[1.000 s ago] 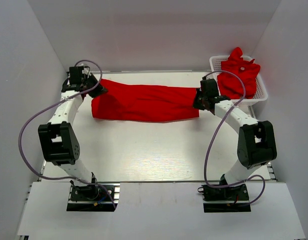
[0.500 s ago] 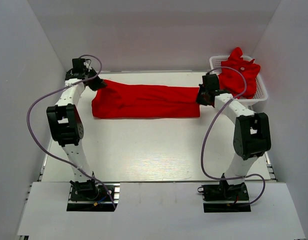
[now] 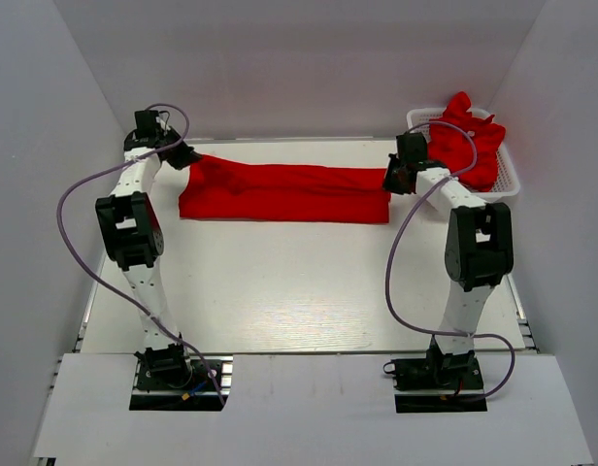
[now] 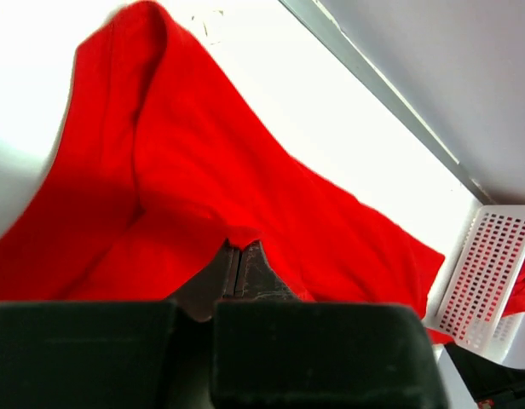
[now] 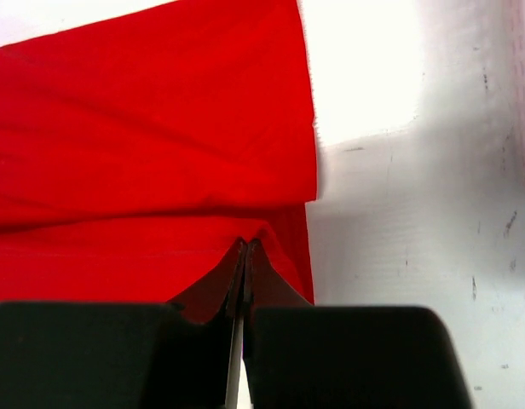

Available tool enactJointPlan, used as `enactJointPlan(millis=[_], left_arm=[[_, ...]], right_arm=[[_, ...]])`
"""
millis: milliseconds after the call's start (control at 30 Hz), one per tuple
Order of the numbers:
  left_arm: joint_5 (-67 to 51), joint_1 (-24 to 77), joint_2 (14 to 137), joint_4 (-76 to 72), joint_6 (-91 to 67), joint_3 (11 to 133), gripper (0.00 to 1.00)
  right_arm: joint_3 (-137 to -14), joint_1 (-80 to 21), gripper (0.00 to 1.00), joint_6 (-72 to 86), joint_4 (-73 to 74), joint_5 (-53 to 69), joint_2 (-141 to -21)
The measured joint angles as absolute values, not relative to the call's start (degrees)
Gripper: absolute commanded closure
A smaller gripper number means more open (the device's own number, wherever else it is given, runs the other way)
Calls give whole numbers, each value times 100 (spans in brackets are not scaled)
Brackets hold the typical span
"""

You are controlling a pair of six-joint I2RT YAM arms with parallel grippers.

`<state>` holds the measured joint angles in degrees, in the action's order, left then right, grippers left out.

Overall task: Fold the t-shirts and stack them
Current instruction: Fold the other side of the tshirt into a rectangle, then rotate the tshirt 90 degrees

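Observation:
A red t-shirt (image 3: 284, 192) lies stretched in a long band across the far part of the white table. My left gripper (image 3: 187, 158) is shut on its left end; in the left wrist view the fingertips (image 4: 242, 257) pinch the red cloth (image 4: 194, 170). My right gripper (image 3: 390, 181) is shut on its right end; in the right wrist view the fingertips (image 5: 246, 251) pinch the cloth's near edge (image 5: 152, 153). More red t-shirts (image 3: 464, 141) lie heaped in the white mesh basket (image 3: 511, 180) at the far right.
The basket stands against the right wall, just beyond my right arm; it also shows in the left wrist view (image 4: 488, 273). White walls close in the back and both sides. Purple cables loop off both arms.
Both grippers have moved toward the back wall, pulling the shirt with them. The band of cloth now lies farther back, narrower and straighter.

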<state>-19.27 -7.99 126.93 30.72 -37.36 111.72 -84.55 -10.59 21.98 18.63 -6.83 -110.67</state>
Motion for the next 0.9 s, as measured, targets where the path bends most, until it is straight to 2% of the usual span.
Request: enactJointPlan(millis=[167, 200, 233, 267, 300, 333, 367, 400, 433, 467, 700, 900], left_arm=[[-2158, -814, 13386, 2895, -3900, 11620, 100], [-2193, -814, 13498, 2849, -3927, 11677, 97], [-2231, -814, 13631, 2799, -3964, 11736, 85], [-2261, -814, 13743, 2749, -3979, 11797, 71], [-2316, -814, 13850, 2665, -4018, 11856, 23], [-2357, -814, 13948, 2558, -4056, 11898, 1], [-2383, -814, 14020, 2471, -4077, 11915, 1], [-2427, -814, 14099, 2445, -4147, 11985, 1], [-2467, -814, 14188, 2401, -4169, 12088, 1], [-2495, -814, 14263, 2351, -4182, 12193, 1], [-2617, -814, 14258, 2147, -4174, 12453, 1], [-2563, -773, 13841, 2314, -3802, 11939, 1]], right_arm=[[-8772, -982, 100, 2174, 1970, -561, -11485], [-8860, -976, 100, 2158, 1990, -543, -11590], [-8958, -969, 100, 2141, 2014, -534, -11684], [-9080, -965, 91, 2121, 2034, -530, -11795], [-9216, -961, 65, 2104, 2049, -528, -11913], [-9345, -954, 55, 2099, 2047, -530, -12025], [-9443, -950, 49, 2034, 2049, -528, -12105], [-9555, -941, 35, 1992, 2060, -517, -12189], [-9666, -934, 16, 1944, 2067, -495, -12261], [-9756, -932, 10, 1905, 2075, -458, -12311], [-10005, -939, 10, 1424, 2056, 99, -12324], [-9944, -1061, 10, 1057, 2051, 779, -12195]])
